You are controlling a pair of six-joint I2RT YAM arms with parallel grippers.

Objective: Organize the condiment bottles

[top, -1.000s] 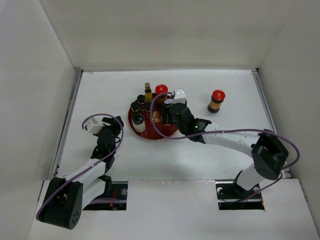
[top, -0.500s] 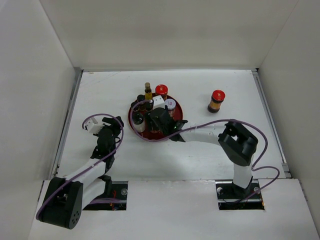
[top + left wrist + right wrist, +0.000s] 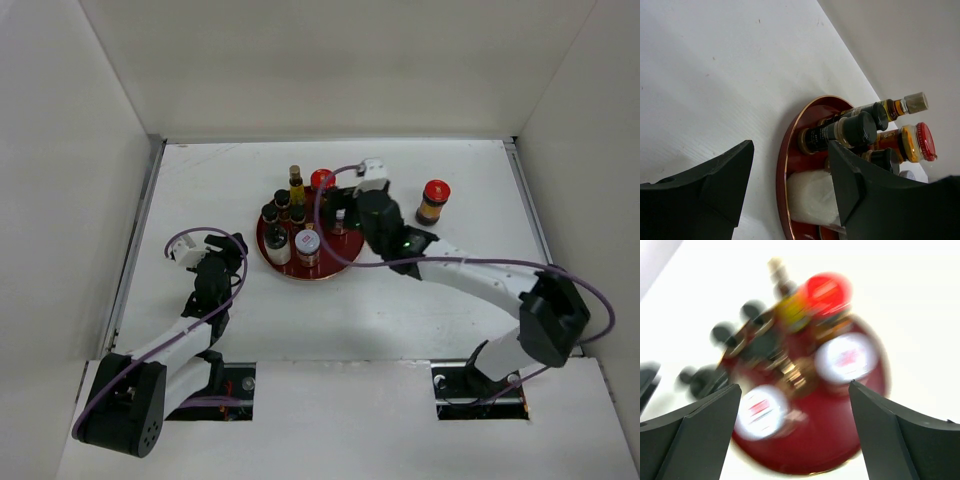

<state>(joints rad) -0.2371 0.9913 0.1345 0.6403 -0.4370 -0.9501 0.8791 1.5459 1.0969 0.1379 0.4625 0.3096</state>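
Observation:
A round dark-red tray (image 3: 335,262) holds several condiment bottles: dark black-capped ones (image 3: 271,214), a yellow-labelled bottle (image 3: 296,184), a red-lidded jar (image 3: 322,180) and two white-lidded jars (image 3: 308,243) (image 3: 340,216). A second red-lidded jar (image 3: 433,201) stands alone on the table to the right. My right gripper (image 3: 354,218) hovers open and empty over the tray's right side. Its blurred view shows the white lids (image 3: 761,410) (image 3: 846,357) and the tray (image 3: 835,440) between its spread fingers (image 3: 900,435). My left gripper (image 3: 232,250) is open and empty, just left of the tray (image 3: 782,165).
White walls enclose the table on three sides. A metal strip (image 3: 140,230) runs along the left edge. The left wrist view shows a white-bodied bottle (image 3: 810,197), dark bottles (image 3: 840,132) and the red-lidded jar (image 3: 920,142) on the tray.
My right gripper swung over the tray's front, then drew back up to the tray's right side. A white-lidded jar now stands at the tray's front. The left arm has not moved.

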